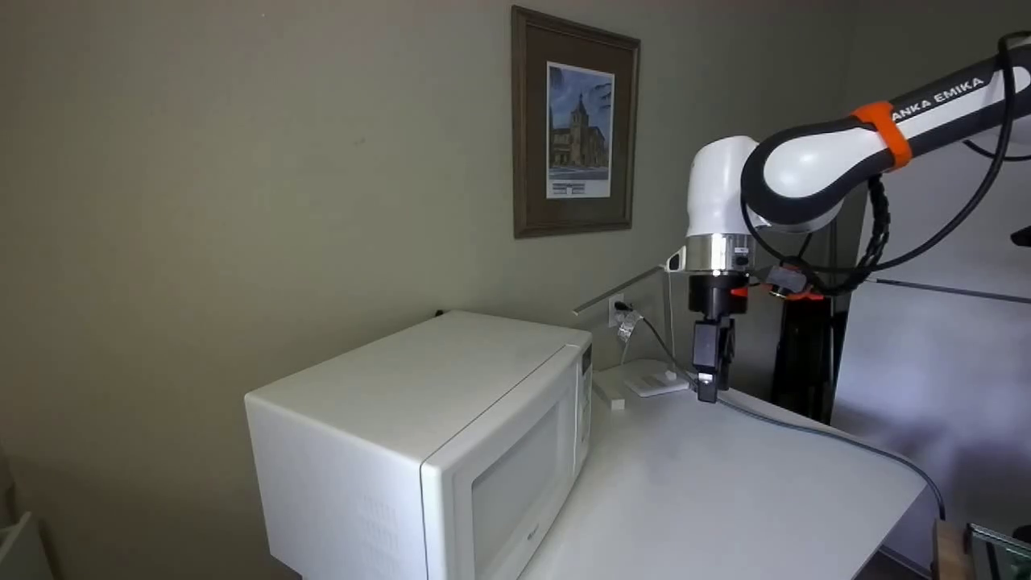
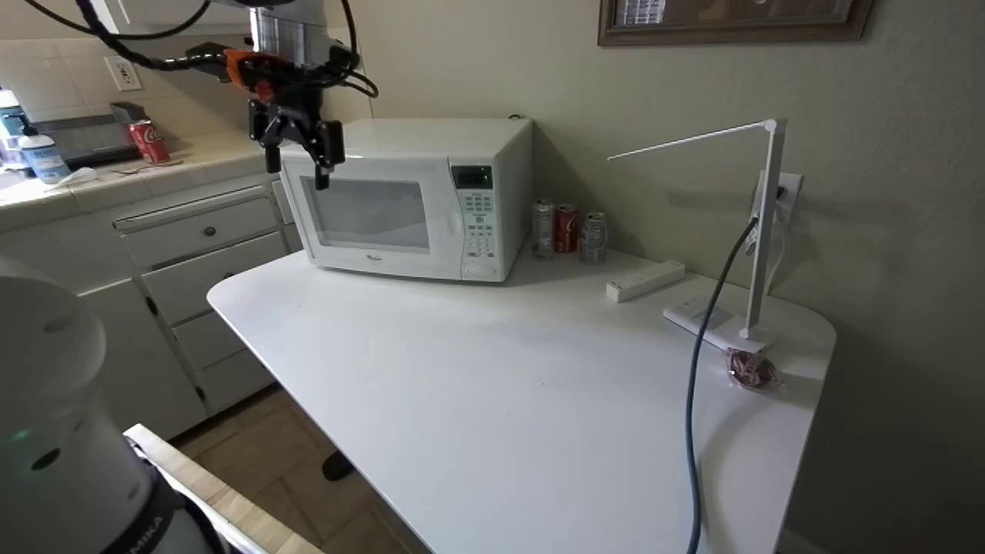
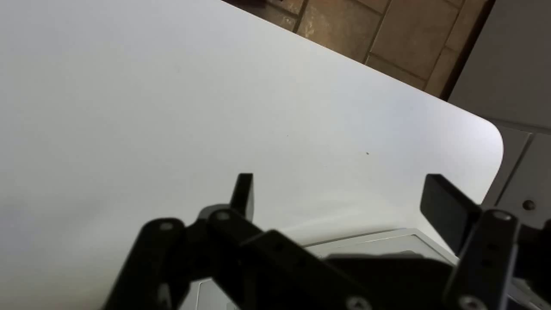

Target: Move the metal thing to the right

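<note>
A slender silvery-grey upright post with a thin slanting arm, like a desk lamp (image 2: 763, 231), stands on a flat white base at the table's back corner. Its arm also shows in an exterior view (image 1: 620, 289). It is the only slender upright stand I see. No rods splaying toward a base show on it, so I cannot tell if it is the metal thing. My gripper (image 2: 298, 167) is open and empty, high above the table in front of the microwave, well away from the lamp. The open jaws also show in the wrist view (image 3: 340, 176), where the lamp is out of view.
A white microwave (image 2: 439, 211) stands at the table's (image 2: 477, 400) far end. Beside it are a silvery can (image 2: 542, 231), a red can (image 2: 565, 229) and another silvery can (image 2: 593, 240). A white power strip (image 2: 645, 282), a cable (image 2: 695, 400) and a wrapped dark-red item (image 2: 750, 368) lie near the lamp.
</note>
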